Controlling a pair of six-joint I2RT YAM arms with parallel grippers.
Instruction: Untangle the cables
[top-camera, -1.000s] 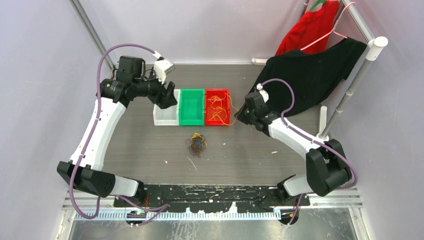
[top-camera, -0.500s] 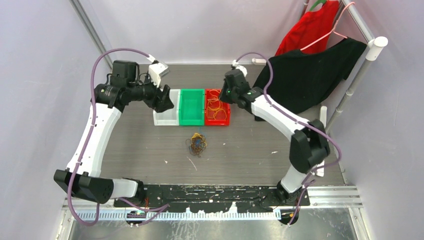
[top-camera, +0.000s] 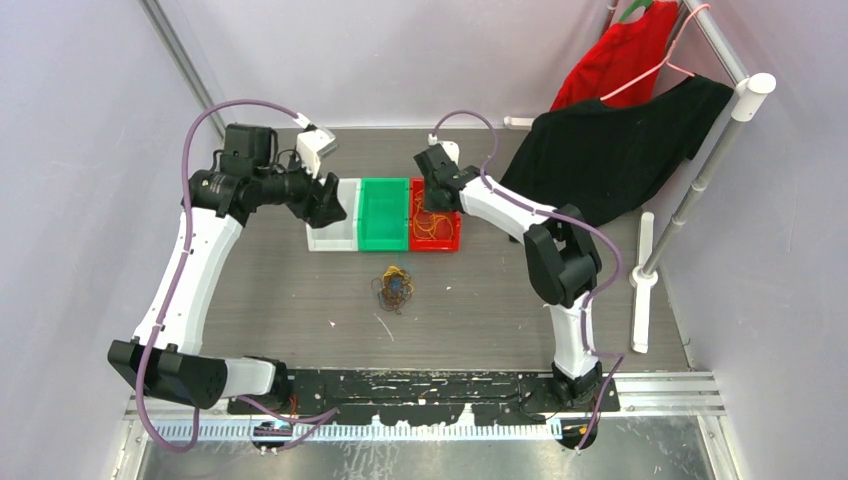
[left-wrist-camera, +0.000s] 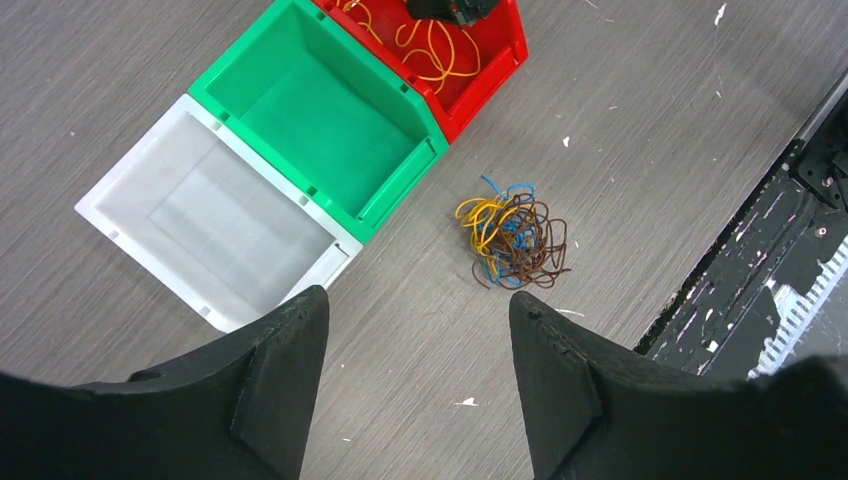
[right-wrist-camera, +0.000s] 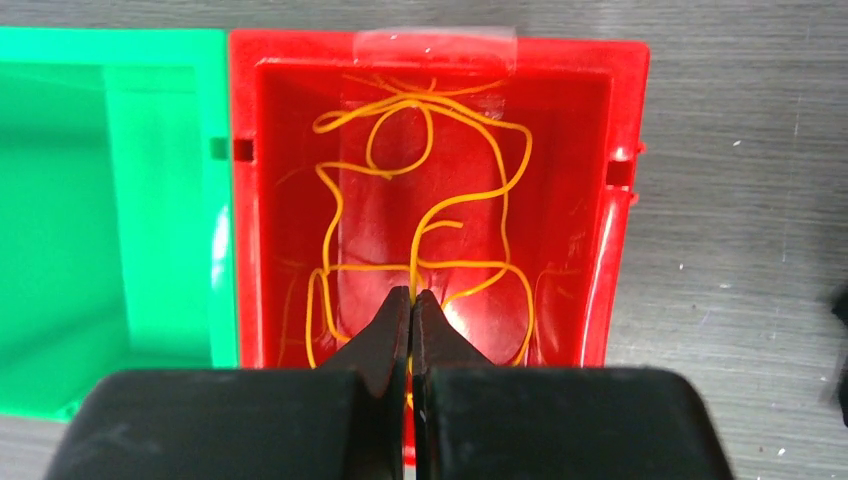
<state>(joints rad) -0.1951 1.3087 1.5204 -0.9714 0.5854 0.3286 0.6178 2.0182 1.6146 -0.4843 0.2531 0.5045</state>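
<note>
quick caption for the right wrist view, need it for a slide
Right gripper shut on an orange cable inside the red bin, with the green bin alongside.

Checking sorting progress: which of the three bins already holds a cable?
The red bin, rightmost in the row: an orange-yellow cable lies looped inside it. The green bin and white bin hold nothing.

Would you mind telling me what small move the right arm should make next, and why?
Probably open the right tool: its jaws are shut on the thin orange wire strand, whose loops lie coiled inside the red plastic bin, so letting go should leave it sorted there.
</note>
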